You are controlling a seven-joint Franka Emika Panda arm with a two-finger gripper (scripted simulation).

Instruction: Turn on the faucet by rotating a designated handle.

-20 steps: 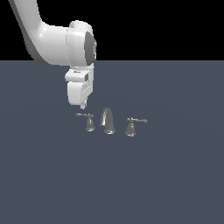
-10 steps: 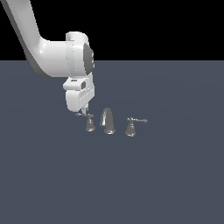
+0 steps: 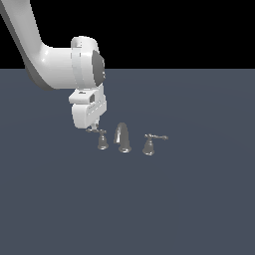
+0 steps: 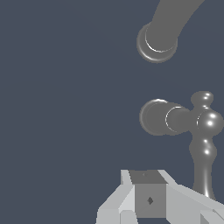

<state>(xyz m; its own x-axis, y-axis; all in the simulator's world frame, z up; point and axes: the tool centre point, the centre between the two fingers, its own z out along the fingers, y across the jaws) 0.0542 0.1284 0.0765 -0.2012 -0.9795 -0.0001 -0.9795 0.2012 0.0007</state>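
The faucet is a tiny silver three-piece set on the dark grey floor: an arched spout (image 3: 122, 137) between two lever handles. The handle (image 3: 102, 140) stands on the exterior view's left of the spout, with its thin lever pointing left. My white gripper (image 3: 90, 128) hangs just above and left of it, fingertips at the lever's outer end, fingers together with nothing between them. In the wrist view the handle's round base (image 4: 156, 117) and knobbed lever (image 4: 203, 151) lie beside my gripper (image 4: 149, 194), with the spout (image 4: 158, 40) beyond.
The other handle (image 3: 149, 144), with a wider base and a lever pointing to the exterior view's right, stands on the far side of the spout. The flat dark floor (image 3: 149, 209) stretches all around the set.
My gripper has come down and shifted slightly toward the exterior view's left, so its tips now sit at the lever's end. The faucet pieces look unmoved.
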